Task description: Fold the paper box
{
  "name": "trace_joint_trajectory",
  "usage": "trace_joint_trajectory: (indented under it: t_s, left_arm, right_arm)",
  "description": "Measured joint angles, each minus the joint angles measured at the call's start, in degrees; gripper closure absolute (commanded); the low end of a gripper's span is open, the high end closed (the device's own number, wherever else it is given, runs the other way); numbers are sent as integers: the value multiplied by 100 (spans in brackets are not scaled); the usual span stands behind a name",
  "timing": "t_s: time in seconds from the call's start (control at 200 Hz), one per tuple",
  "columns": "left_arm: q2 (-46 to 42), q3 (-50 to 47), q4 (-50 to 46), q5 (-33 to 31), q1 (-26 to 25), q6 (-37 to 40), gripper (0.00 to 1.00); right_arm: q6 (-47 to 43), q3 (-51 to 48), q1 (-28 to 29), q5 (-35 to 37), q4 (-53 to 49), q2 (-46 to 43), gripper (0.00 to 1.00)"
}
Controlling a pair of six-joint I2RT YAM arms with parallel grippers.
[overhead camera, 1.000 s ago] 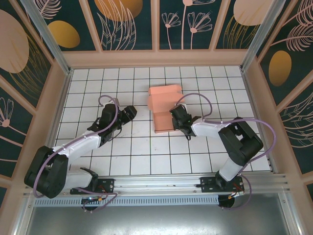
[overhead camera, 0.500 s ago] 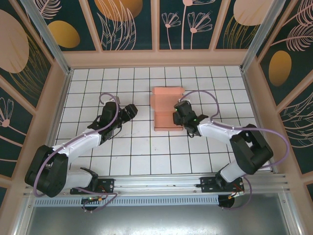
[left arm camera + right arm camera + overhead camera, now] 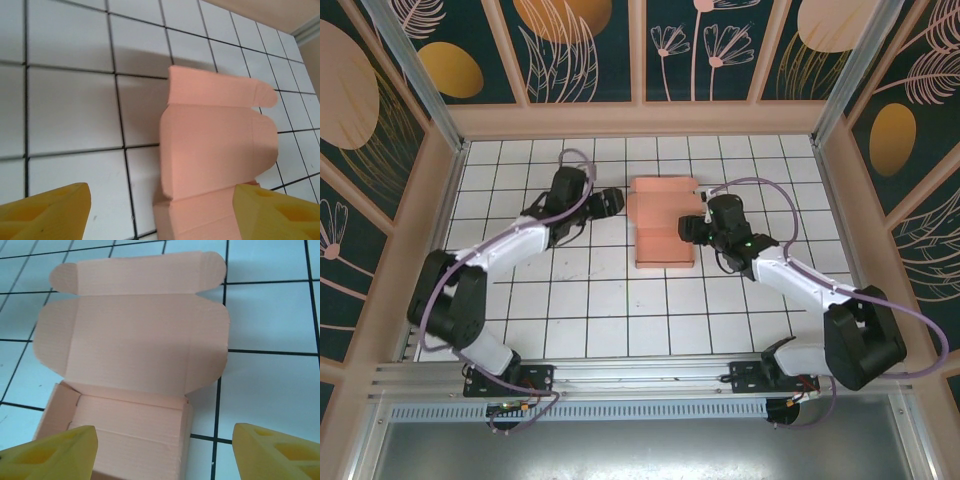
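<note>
Top external view: the left gripper has swung up to just beside the left edge of the salmon-pink thin card paper box, its jaws spread wide and empty. The box lies between both grippers, squarer than a second ago: tray walls up, matte lid open flat, rounded ear flaps, creased tuck strip. At the box's right edge, the right gripper has let go, its jaws wide and holding nothing; closing the lid looks next
</note>
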Motion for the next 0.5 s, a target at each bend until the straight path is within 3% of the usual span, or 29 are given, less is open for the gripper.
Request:
trace_joint_trajectory:
  t_s: [0.235, 0.5]
  left_arm:
    - [1364, 1998, -1469, 155, 0, 949, 40]
    - [2170, 2988, -2627, 402, 0, 1436, 49]
  right_arm:
    - [-164, -164, -57, -192, 26, -350, 28]
    - [-164, -350, -173, -236, 28, -579, 28]
